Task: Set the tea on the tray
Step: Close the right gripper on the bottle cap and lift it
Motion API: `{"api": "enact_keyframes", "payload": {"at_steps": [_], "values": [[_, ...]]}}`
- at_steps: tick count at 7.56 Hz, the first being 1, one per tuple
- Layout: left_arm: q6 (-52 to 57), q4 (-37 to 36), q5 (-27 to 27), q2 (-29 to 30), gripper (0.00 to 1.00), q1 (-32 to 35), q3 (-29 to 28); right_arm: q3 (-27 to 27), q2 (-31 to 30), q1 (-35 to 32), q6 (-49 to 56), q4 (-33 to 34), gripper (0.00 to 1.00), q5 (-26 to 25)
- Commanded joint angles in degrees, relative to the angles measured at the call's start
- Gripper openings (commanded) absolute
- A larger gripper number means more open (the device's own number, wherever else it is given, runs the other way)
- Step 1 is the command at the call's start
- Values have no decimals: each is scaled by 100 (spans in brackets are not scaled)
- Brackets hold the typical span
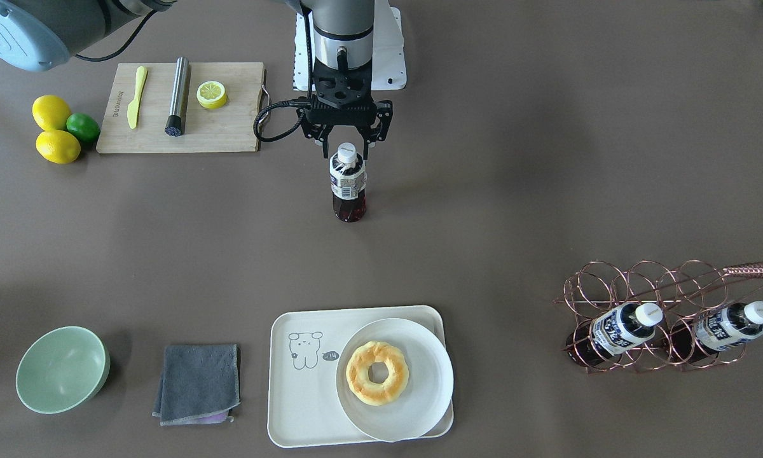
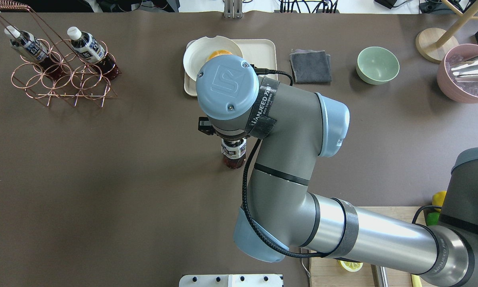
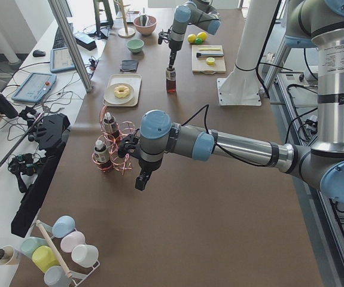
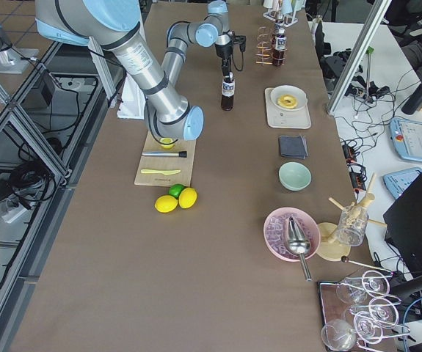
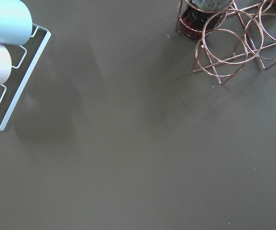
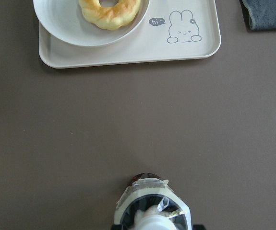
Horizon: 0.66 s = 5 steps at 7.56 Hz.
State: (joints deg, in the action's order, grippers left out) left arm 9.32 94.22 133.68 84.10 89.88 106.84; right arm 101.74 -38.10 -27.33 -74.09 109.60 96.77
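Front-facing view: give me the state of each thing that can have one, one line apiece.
tea, upright on the table, capped, off the tray
right tool, open, straddling the tea's cap
tray, holds plate with doughnut, no bottle
rack bottles, capped, upright in copper rack
bowl, upright, empty
cloth, folded
left tool, cannot tell open or shut

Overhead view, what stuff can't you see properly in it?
Right claw: hidden under the arm's own blue-capped wrist.
Tea: top covered by that wrist; only the lower part shows.
Doughnut: mostly behind the wrist.
Cutting board: under the forearm, cut off by the bottom edge.
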Motion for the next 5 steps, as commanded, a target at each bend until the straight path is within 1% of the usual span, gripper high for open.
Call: {"api": "enact_keyframes", "payload": {"at_steps": [1, 3, 5], "values": [[0, 0, 0, -8, 99, 3, 12, 65, 126, 9, -1, 0, 0, -9], [0, 0, 0, -8, 99, 3, 12, 135, 267, -279, 96, 0, 0, 26], [0, 0, 0, -8, 99, 3, 21, 83, 521, -815, 533, 297, 0, 114]]}}
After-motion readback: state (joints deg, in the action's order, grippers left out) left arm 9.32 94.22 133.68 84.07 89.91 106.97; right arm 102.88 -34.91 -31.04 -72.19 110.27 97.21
